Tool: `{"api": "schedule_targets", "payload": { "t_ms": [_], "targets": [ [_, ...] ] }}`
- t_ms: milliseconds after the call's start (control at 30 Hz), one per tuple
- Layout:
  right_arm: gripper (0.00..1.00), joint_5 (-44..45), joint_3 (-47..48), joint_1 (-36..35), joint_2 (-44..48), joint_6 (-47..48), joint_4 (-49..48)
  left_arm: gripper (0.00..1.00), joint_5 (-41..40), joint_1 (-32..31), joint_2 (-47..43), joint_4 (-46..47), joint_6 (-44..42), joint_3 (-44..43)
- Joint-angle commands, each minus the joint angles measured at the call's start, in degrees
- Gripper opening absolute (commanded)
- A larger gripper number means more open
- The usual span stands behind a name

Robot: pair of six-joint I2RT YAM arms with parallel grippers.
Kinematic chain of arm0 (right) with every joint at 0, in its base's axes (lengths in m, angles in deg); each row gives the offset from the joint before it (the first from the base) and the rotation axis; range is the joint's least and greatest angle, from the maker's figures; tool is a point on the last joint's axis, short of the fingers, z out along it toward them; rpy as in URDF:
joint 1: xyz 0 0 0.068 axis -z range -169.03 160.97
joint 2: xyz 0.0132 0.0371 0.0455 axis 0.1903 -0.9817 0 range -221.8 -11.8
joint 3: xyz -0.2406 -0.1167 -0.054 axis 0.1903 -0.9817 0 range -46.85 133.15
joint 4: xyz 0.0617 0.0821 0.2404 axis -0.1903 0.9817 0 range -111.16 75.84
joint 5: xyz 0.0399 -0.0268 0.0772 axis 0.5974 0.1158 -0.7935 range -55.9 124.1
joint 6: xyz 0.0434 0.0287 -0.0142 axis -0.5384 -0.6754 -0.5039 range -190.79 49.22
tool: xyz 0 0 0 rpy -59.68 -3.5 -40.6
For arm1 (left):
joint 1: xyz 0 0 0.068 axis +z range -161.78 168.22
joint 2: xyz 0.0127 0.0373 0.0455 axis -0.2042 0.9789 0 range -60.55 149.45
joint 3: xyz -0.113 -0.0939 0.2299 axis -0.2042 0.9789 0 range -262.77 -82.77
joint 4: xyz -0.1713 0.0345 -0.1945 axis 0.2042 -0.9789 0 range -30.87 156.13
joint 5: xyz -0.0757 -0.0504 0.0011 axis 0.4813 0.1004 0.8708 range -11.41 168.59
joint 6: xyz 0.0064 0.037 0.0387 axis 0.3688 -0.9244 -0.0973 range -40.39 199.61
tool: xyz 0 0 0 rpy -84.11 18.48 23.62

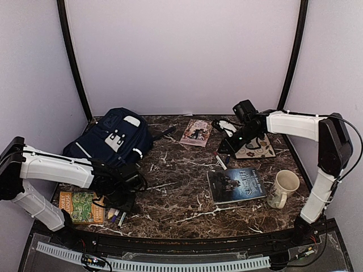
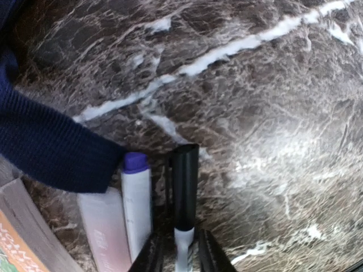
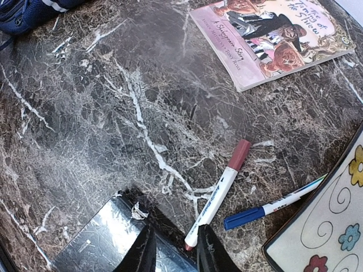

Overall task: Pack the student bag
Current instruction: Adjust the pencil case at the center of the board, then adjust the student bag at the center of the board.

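Observation:
The student bag (image 1: 116, 139), navy with white patches, lies at the back left; its fabric fills the left of the left wrist view (image 2: 45, 141). My left gripper (image 1: 122, 203) is low in front of the bag. Its jaws (image 2: 180, 249) are opening around the white body of a black-capped marker (image 2: 185, 181). A purple-capped marker (image 2: 136, 198) and a pale pink bar (image 2: 105, 232) lie just to its left. My right gripper (image 1: 223, 152) hovers at the back right, jaws narrowly apart (image 3: 176, 249), with the tail of a red-capped marker (image 3: 218, 195) between the tips.
A blue-capped marker (image 3: 266, 209) lies beside a floral notebook (image 3: 334, 226). A pink-covered book (image 1: 197, 132) lies at the back centre, a dark book (image 1: 235, 184) at centre right, and a cream mug (image 1: 282, 188) beside it. A green book (image 1: 81, 205) lies at the front left.

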Motion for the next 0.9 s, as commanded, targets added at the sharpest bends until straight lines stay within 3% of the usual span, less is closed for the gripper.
{"api": "schedule_targets", "payload": {
  "t_ms": [0,100,267,433,533,667,867],
  "targets": [
    [0.27,-1.78,1.64,-0.26,-0.23,0.3,-0.77,0.45,-3.01,-0.17,-2.97,-5.98,1.81,-3.42],
    [0.28,-1.91,1.85,-0.27,0.32,0.51,-0.38,0.64,-7.11,1.19,-5.68,-8.51,-1.3,-8.66],
    [0.29,-1.53,-0.19,-0.18,3.04,1.94,-0.88,0.74,-6.27,10.91,-9.27,-8.36,-7.3,-12.43],
    [0.31,-2.05,-7.2,-0.01,7.29,3.36,-8.45,0.82,-5.51,28.61,-12.1,-6.5,-7.45,-11.03],
    [0.32,-3.41,-7.3,0.08,7.95,4.13,-7.57,0.91,-2.72,38.46,-12.14,-4.0,-8.37,-9.72],
    [0.33,-7.24,-8.63,0.08,9.63,4.35,-9.2,0.91,3.45,51.16,-9.55,0.48,-10.05,-8.49],
    [0.33,-7.22,-10.78,0.08,9.73,6.27,-9.66,0.87,7.76,59.27,-2.58,5.78,-8.16,-9.68]
  ]
}}
